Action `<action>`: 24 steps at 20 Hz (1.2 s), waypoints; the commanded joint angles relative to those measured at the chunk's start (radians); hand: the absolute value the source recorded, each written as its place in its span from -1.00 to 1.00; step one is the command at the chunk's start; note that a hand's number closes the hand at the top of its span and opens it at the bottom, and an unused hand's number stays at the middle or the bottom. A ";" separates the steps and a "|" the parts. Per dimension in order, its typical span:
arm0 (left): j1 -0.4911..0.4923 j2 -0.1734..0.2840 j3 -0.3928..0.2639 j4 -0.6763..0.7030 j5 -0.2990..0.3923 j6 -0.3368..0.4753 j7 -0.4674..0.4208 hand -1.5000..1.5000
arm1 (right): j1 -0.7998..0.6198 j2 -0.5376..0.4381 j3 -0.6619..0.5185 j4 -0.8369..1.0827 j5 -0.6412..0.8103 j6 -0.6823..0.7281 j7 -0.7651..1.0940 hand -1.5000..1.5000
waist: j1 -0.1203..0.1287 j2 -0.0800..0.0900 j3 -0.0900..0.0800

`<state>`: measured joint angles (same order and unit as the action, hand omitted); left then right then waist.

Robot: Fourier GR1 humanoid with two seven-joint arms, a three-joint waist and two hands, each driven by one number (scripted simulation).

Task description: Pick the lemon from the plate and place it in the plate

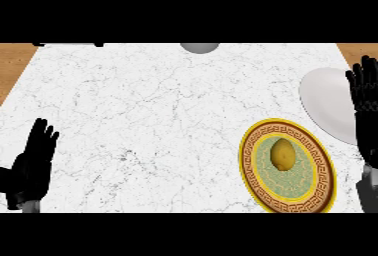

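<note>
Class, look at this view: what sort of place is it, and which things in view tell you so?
Probably a kitchen counter: a white marble top, a yellow lemon on a round gold-patterned plate, and a plain white plate beside it.

Two plates sit on the worktop (148, 110) — one patterned plate (322, 172) and one plain white plate (325, 102). One lemon (283, 153), one grey round object (199, 47) at the far edge — two hands, the left hand (31, 162) and the right hand (365, 95).

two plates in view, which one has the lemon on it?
The patterned plate with the yellow rim and green centre, nearer the robot, holds the lemon. The plain white plate beyond it, partly behind the right hand, carries nothing visible.
</note>
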<state>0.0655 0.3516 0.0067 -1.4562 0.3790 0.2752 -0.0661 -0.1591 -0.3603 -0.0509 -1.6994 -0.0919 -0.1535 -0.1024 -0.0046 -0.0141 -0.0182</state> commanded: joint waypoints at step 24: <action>-0.026 -0.119 -0.259 0.008 -0.111 -0.095 0.240 0.00 | 0.598 -0.025 -0.227 -0.238 0.295 -0.159 0.180 -1.00 | 0.002 0.013 0.015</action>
<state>0.0154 0.2398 -0.2320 -1.4122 0.2684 0.1851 0.1593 0.3341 -0.3239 -0.3419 -1.8655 0.1239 -0.3948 -0.0511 -0.0093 -0.0005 -0.0015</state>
